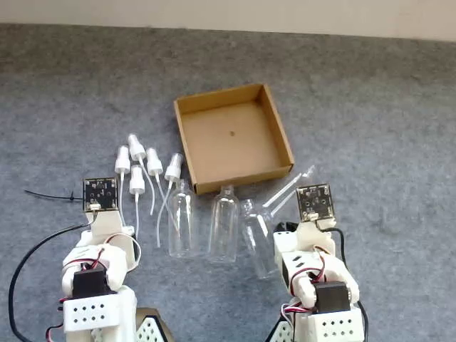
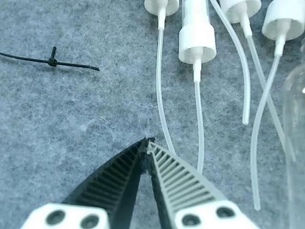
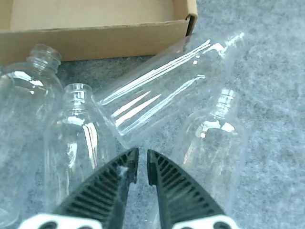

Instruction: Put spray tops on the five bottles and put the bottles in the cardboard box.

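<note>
Several white spray tops with thin tubes lie left of the open cardboard box, among them one nearest the left arm. Clear uncapped bottles lie on their sides in front of the box: one, a second, a third and a slanted one. My left gripper is shut and holds nothing, its tips on the carpet just short of a spray top and its tube. My right gripper is shut and holds nothing, low between two bottles, with the slanted bottle beyond.
A black cable tie lies on the grey carpet off to the side of the spray tops. The near box wall stands just behind the bottle necks. A bottle's edge lies beside the tubes. Black cables trail from the left arm's base.
</note>
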